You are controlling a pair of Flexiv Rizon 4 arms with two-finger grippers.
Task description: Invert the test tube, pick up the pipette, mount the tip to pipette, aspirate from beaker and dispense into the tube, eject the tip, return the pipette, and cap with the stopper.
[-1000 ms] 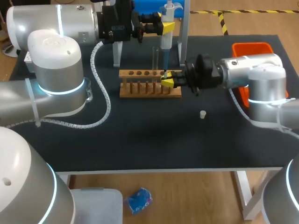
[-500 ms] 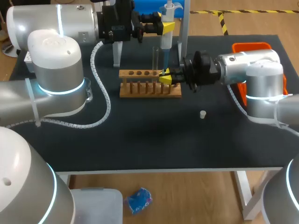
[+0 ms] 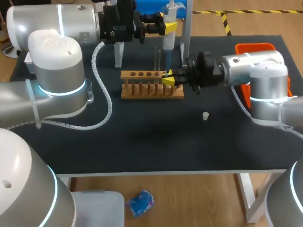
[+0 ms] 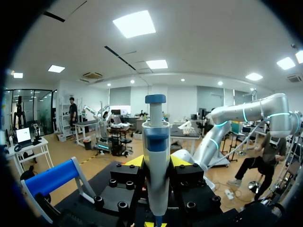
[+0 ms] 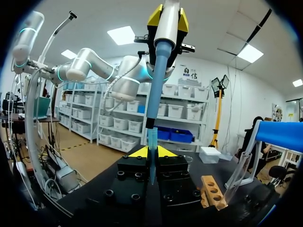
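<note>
**ITEM 1: CHANGE.** The R gripper (image 3: 168,79) sat lower and nearer a sec ago, at the front of the wooden tube rack (image 3: 151,90). It has since risen and shifted back toward the rack's top rail, then barely moved over the last half-sec. The L gripper (image 4: 156,163) and pipette (image 3: 168,38) show no shift. Reading: the tip-mounting step is in hand, w/ the blue pipette tip (image 5: 152,139) brought up under the shaft. It is prob. near seated, but that is not confirmable.

**ITEM 2: PINCERS.** The R gripper is narrow, w/ both yellow fingers pressed on the pipette tip from two sides (clearest in the R wrist view). The L gripper is clamped round the pipette body, holding it upright above the rack's far side.

**ITEM 3: TIP vs R PINCER.** The tip stands vertical between the fingers, w/ its point running down past them. Its upper end pokes out above them and meets the dark end of the pipette shaft directly overhead. Shaft and tip look in line.

**ITEM 4: OTHER TASK THINGS.**
- The test tube (image 3: 157,59) is upright at the rack, just beside the tip, and touched by neither gripper.
- The stopper (image 3: 205,116) is small and white, lying on the black mat (image 3: 142,137) in front of the R gripper and well apart from it.
</note>
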